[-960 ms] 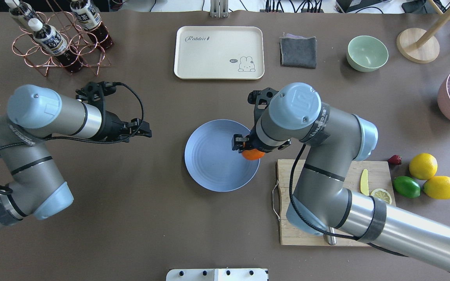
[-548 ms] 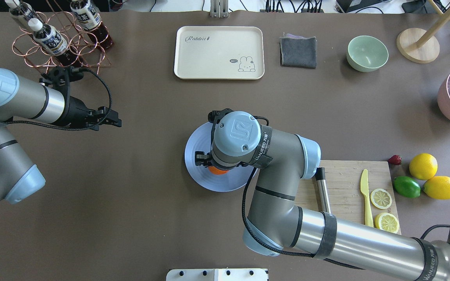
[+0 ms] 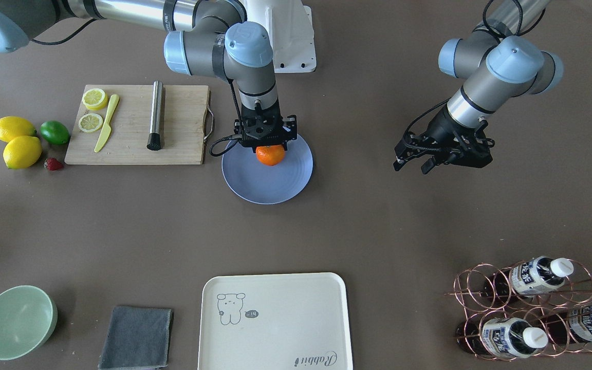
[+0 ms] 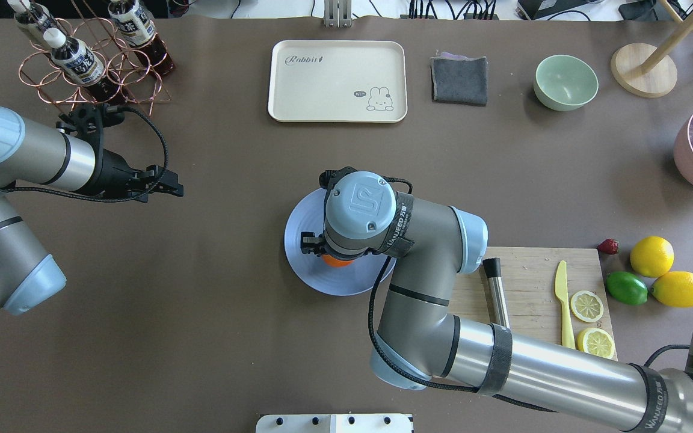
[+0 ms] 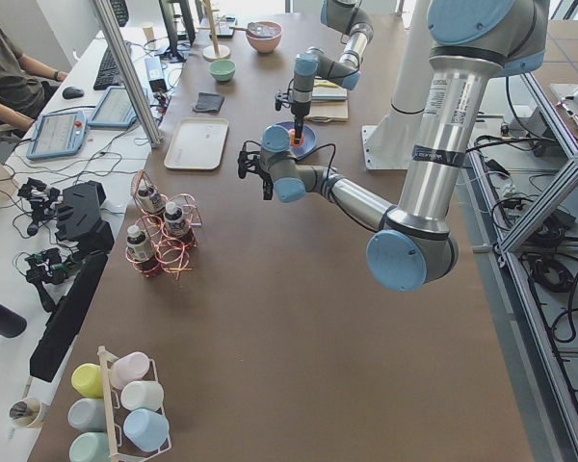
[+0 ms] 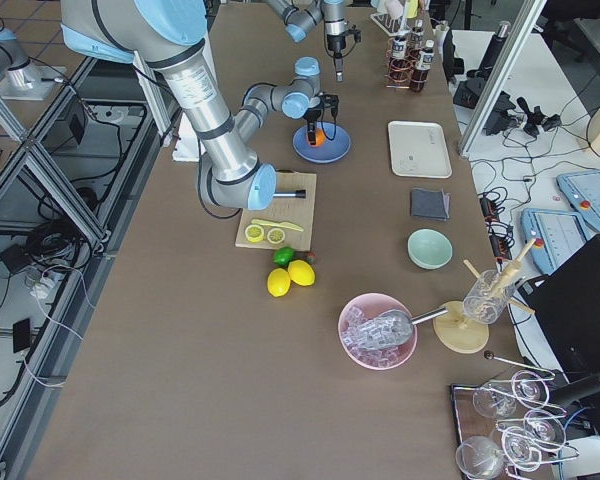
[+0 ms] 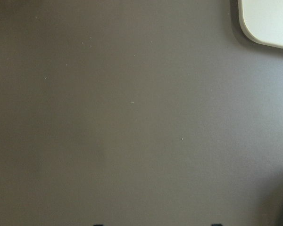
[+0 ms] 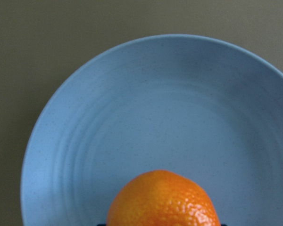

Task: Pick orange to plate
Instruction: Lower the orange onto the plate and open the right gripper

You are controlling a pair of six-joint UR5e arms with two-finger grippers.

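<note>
- The right arm (image 4: 503,361) is stretched over the surface (image 4: 202,337) to the plate. "WANJEED" is read on the black strap (image 4: 399,225) round its wrist, and a UR logo is embossed on the joint cap (image 4: 360,204) above the plate.
- The cream tray (image 4: 337,81) is set well apart from the plate, on the side away from the robot. "Rabbit" is printed on it in script, with a rabbit drawing in the opposite corner; the tiny speech bubble cannot be read.
- The plate (image 3: 275,187) is the goal, and most of it is bare.
- The bottles (image 3: 535,275) in a copper rack, far from the plate, carry labels too small to be read.
- The left tool (image 3: 411,165) is held well apart from the plate over bare surface, its jaws parted and nothing gripped.
- The right tool (image 3: 269,145) is pointed straight down over the plate, its jaws closed on the orange from either side.
- The orange (image 3: 270,155) is held inside the plate's rim, on the robot's side of its centre. Whether it touches the plate or hangs just above cannot be told.
- The placing step is judged to be in hand. Any remaining gap should be closed, the jaws eased apart, and the tool lifted straight up, so that the round fruit is not nudged into rolling.
</note>
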